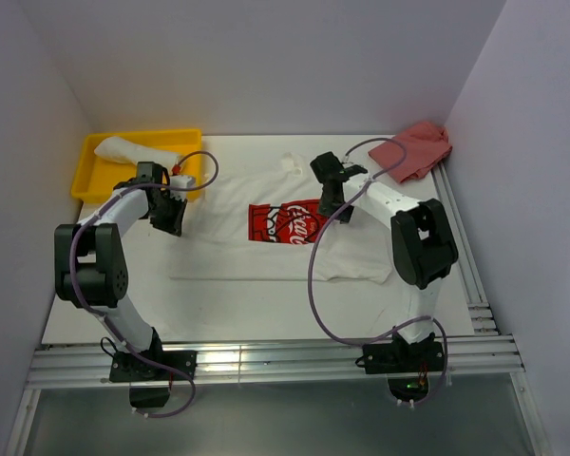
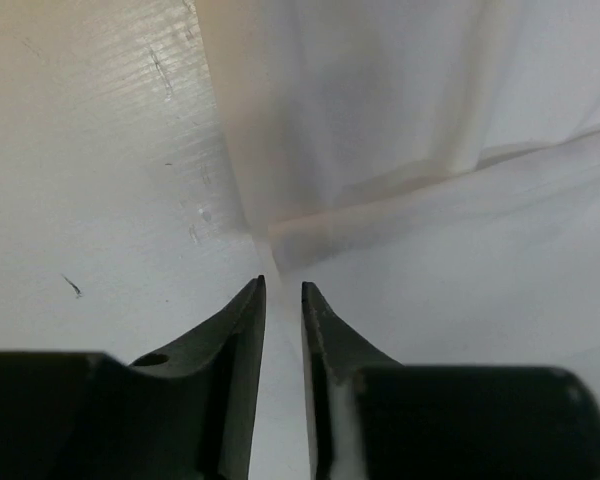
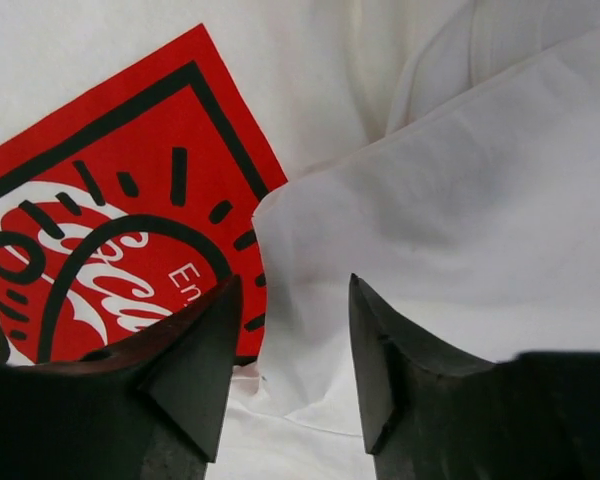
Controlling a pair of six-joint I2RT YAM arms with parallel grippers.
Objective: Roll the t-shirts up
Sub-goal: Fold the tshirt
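The white cotton t-shirt with a red chest print (image 1: 266,252) lay spread flat at the centre of the white table (image 1: 137,296). The left gripper (image 2: 282,292) sat at its left edge, fingers nearly together on a thin ridge of cloth; whether they pinched it I cannot tell. The right gripper (image 3: 292,300) hung beside the print, fingers moderately apart over a folded white flap. A second, rolled white t-shirt (image 1: 133,150) lay in the yellow plastic tray (image 1: 87,180) at upper left.

Top view looks down from above and behind, arm bases (image 1: 147,366) at 6 o'clock, covering the whole desk (image 1: 123,304). Each wrist view faces down past its tool, very near the t-shirt (image 1: 237,249): left tool (image 2: 283,295) at its 9 o'clock edge, right tool (image 3: 295,290) beside its red print (image 3: 110,200).
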